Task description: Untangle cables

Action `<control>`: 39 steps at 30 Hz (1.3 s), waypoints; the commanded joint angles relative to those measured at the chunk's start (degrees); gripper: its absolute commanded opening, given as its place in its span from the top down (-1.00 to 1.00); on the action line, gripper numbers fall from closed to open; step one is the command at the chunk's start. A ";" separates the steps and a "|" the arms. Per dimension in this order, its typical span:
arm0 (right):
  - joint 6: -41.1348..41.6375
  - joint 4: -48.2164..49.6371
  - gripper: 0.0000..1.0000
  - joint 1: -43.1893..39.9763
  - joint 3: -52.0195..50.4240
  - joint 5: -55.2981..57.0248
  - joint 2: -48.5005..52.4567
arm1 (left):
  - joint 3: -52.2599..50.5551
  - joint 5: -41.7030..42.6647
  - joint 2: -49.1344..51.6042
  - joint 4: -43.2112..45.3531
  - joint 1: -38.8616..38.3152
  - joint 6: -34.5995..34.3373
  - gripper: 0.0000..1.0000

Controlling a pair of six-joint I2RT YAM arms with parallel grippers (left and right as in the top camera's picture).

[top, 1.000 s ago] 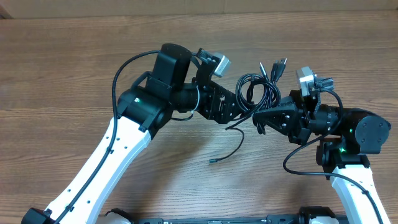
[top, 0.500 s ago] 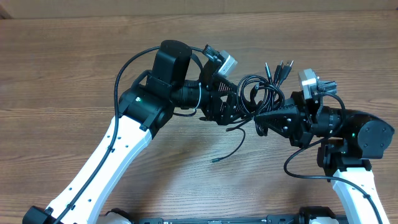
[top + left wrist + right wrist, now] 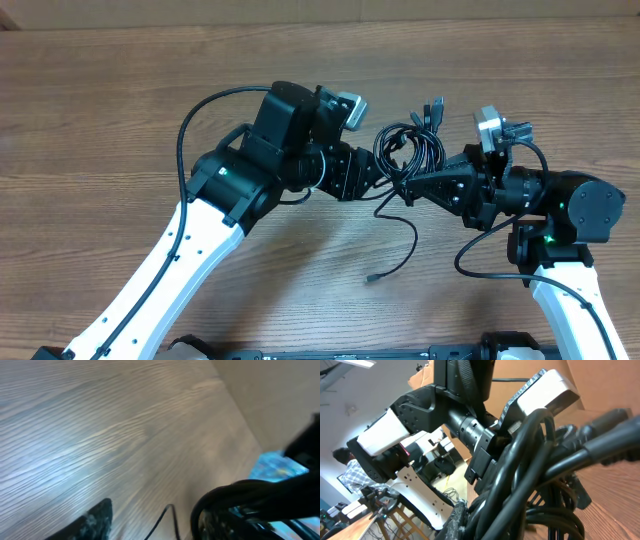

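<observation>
Overhead: my right claw (image 3: 408, 189) clamps the cables (image 3: 440, 152); left claw (image 3: 386, 176), just beside, grip unclear. Close the left claw on the bundle, then open the right.

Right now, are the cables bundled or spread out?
Bundled: the cables form tight loops at the right gripper; one loose end trails over the table.

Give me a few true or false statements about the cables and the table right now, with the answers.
1. The right gripper is shut on the cables. True.
2. The cables lie in separate straight lines. False: they are coiled together in one bundle.
3. One loose end trails out of the bundle, nearer the robot's bases. True.
4. The table has a white cloth on it. False: it is bare wood.
</observation>
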 commanded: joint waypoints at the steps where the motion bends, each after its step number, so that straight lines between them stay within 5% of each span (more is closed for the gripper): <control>1: 0.04 1.16 0.92 0.22 1.09 1.31 -1.40 | -0.61 -16.70 1.31 -2.12 1.09 -4.04 -0.02; 6: 0.07 1.14 0.93 0.22 1.09 1.31 -1.40 | -0.61 -19.39 1.31 -1.66 1.11 -7.41 0.26; 11: 0.04 1.16 0.92 0.22 1.09 1.33 -1.40 | -0.61 -24.02 1.29 -2.38 1.18 -11.91 0.92; 16: 0.02 1.16 0.92 0.22 1.09 1.33 -1.40 | -0.61 -23.21 1.09 -1.11 1.18 -14.60 0.92; 21: 0.02 1.14 0.75 0.22 1.09 1.33 -1.40 | -0.59 -20.79 -0.68 1.99 1.20 -5.07 0.92; 23: 0.02 1.14 0.49 0.22 1.09 1.33 -1.40 | -0.59 -20.79 -1.60 2.36 1.20 -2.75 0.92; 24: 0.02 1.14 0.07 0.22 1.09 1.33 -1.40 | -0.59 -20.81 -2.64 2.75 1.20 -0.61 0.92; 25: 0.02 1.14 -0.14 0.22 1.09 1.31 -1.40 | -0.59 -20.79 -3.19 2.93 1.20 0.37 0.92; 28: 0.04 1.14 -0.53 0.22 1.09 1.31 -1.40 | -0.59 -20.83 -4.90 3.41 1.20 3.13 0.92; 35: -0.17 0.57 -0.86 0.22 1.09 1.29 -1.40 | -0.59 -20.00 -8.17 3.89 1.18 10.67 0.92; 39: -1.09 -1.25 -0.88 0.22 1.09 1.29 -1.40 | -0.59 -19.71 -9.33 3.91 1.14 11.78 0.92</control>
